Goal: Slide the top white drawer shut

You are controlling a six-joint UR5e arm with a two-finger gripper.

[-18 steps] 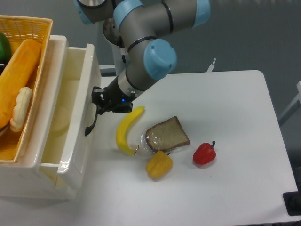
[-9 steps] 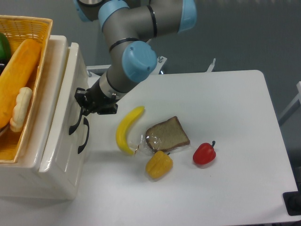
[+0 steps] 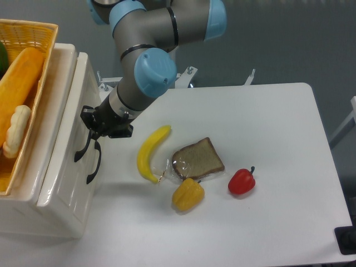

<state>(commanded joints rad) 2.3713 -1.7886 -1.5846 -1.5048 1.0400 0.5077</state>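
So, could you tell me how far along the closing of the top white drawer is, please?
Nearly finished, it seems. Done: the top white drawer sits pushed into the cabinet, with none of its inside showing. In hand: the tool is at the drawer front by the dark handle; it is shut. Left: probably just backing the tool away.

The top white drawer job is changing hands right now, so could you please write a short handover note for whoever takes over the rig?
Gripper: pressed against the front of the top white drawer at its upper dark handle; the fingers are shut.
Drawer: looks fully pushed in, its front level with the cabinet front; no open cavity shows.
Nearby: yellow wicker basket on top of the cabinet; banana, bread slice, yellow pepper and red pepper on the table.
Done: the slide appears complete.
Left: probably just backing the arm away and confirming closure.
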